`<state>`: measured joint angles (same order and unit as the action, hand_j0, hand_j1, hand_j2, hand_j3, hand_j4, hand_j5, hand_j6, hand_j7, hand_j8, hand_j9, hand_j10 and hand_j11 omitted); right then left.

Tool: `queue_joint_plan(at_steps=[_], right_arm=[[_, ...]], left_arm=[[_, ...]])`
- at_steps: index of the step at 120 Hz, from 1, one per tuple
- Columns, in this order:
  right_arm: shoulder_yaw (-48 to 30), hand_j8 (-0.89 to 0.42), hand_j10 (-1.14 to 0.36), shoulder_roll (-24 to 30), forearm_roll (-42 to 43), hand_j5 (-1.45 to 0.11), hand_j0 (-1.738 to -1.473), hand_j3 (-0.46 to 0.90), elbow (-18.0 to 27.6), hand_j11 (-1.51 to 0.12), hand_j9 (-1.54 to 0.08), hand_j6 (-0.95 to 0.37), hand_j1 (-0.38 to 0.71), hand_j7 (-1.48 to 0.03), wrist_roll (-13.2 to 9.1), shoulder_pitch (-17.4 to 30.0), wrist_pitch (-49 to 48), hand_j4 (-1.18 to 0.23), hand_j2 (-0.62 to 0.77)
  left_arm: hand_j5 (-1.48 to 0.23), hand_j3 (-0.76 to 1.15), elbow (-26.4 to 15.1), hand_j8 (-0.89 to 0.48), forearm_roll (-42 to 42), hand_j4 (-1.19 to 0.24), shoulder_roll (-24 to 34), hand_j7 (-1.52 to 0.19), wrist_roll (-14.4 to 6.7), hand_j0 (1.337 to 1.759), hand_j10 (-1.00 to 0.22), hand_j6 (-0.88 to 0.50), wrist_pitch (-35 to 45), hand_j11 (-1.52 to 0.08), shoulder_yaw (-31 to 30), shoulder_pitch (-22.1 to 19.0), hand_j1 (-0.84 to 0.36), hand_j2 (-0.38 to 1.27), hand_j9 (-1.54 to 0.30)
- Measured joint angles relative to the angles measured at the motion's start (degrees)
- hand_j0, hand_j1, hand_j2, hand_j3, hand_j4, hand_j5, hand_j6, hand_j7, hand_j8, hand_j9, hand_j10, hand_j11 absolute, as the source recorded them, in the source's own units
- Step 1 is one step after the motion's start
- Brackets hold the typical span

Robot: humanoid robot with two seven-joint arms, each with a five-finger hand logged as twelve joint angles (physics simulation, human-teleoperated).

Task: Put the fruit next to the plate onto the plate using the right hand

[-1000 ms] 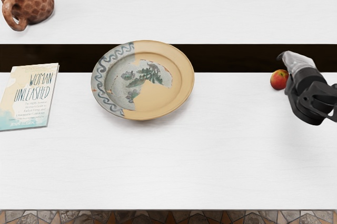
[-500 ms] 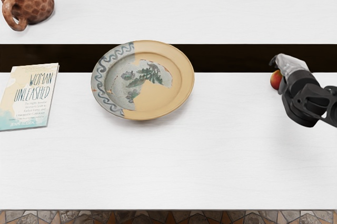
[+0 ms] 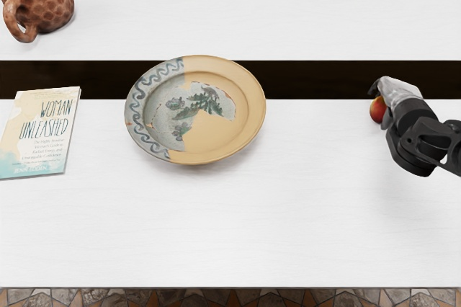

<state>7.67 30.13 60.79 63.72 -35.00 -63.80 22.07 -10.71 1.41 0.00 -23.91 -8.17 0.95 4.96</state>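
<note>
"So why's the right robot hand (image 3: pixel 400 98) over at the far right end of the counter (image 3: pixel 288 199)?"

"That's where the fruit (image 3: pixel 375 109) sits, half hidden behind it, well apart from the plate (image 3: pixel 252 112). Whether it's clenched on it or loose, I cannot tell from here."

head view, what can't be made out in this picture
- Apple: right side hidden behind the right hand; whether they touch is unclear.
- Right arm: cut off by the right edge.
- Mug: top cut off by the upper edge.
- Book: print under the title too small to read.
- Left hand: out of view.
</note>
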Motion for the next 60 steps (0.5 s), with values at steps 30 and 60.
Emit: queue_joint_plan(at_steps=[30,60], right_arm=[[-0.02,-0.41,-0.41,0.14,-0.35,-0.53,-1.658,0.0,0.0,-0.53,-0.53,-0.41,0.14,-0.53,0.0,0.2,-0.01,-0.41,-0.08],[-0.03,-0.46,-0.47,0.17,-0.41,-0.6,-1.658,0.0,0.0,-0.6,-0.6,-0.45,0.2,-0.6,0.0,0.49,-0.02,-0.47,-0.09]], left_arm=[[-0.01,0.0,-0.01,-0.01,0.0,-0.01,0.0,-0.01,0.0,1.658,-0.01,-0.01,0.0,-0.01,-0.05,0.05,0.34,0.0,-0.01],[-0.01,0.0,-0.01,-0.01,0.0,-0.01,0.0,-0.01,0.0,1.658,-0.01,-0.01,0.0,-0.01,-0.05,0.05,0.34,0.0,-0.01]])
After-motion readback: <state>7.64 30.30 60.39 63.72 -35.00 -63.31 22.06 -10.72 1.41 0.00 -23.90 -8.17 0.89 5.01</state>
